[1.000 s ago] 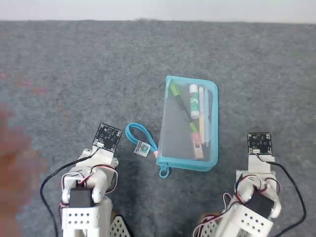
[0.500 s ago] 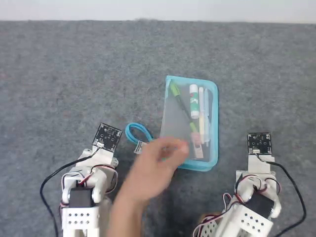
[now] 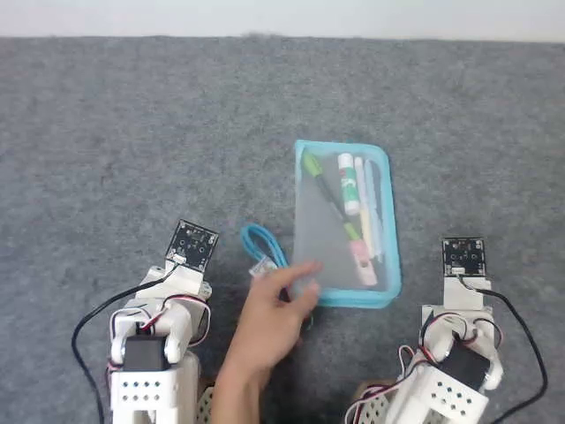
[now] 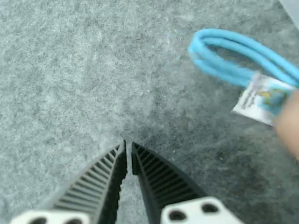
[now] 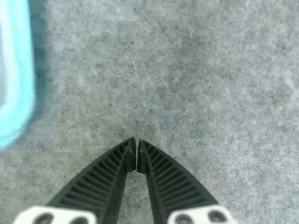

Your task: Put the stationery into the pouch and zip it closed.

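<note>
Left gripper: fingers nearly together, empty, over grey mat. Right gripper: fingers together, empty.
Person's hand enters from 6 o'clock, fingertips together on pouch's 7 o'clock corner; actual grip unclear.
Pouch flat at mat centre, between arms: translucent face, turquoise trim. Inside: green pen, white tube, pale pens.
Blue strap with tag at pouch's 8 o'clock.
</note>
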